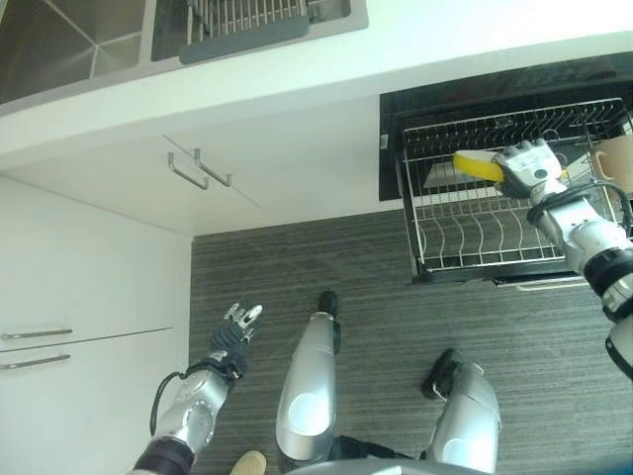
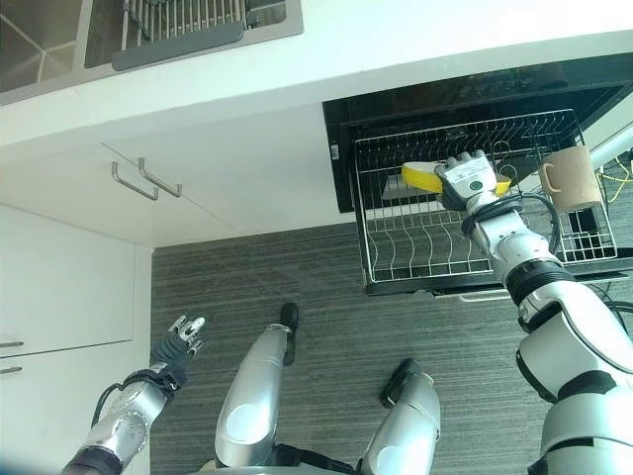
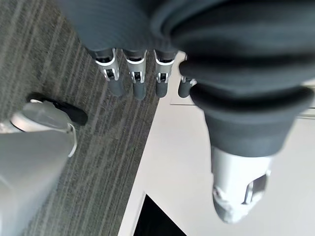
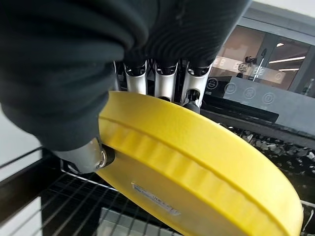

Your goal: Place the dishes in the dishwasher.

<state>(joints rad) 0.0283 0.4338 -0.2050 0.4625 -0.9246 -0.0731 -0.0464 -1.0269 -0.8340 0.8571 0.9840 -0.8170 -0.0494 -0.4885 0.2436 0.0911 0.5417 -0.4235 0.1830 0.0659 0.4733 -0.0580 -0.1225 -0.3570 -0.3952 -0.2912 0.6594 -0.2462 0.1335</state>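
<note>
1. A yellow plate [image 4: 197,167] is held by the right hand [image 2: 467,178] above the pulled-out dishwasher rack [image 2: 415,259]. The fingers [image 4: 162,81] are curled over the rim of the plate and the thumb is pressed under it.

2. The plate is held up over the wire rack, near its back, and is not yet set between the wires.

3. The plate could be dropped. It is gripped only at one edge, so it could slip out if the hold is loosened too soon.

4. The plate could be knocked against the wire prongs if it is lowered flat. It would likely need to be stood on its edge so that it fits between them.

5. A brown mug [image 2: 570,179] is seen on the rack, near the right hand. It could be bumped by the arm if the hand is swung that way.

6. The left hand [image 1: 237,325] is hung low by the floor, well apart from the rack. Its fingers [image 3: 135,78] are straight and nothing is held in them.

7. The floor [image 1: 376,327] is dark grey with thin stripes.

8. White cupboards [image 1: 89,297] with metal handles are seen on the left side.

9. A white table [image 2: 445,40] is seen above the dishwasher, with a sink [image 1: 59,45] set in it and a wire dish drainer [image 1: 247,20] inside that.
</note>
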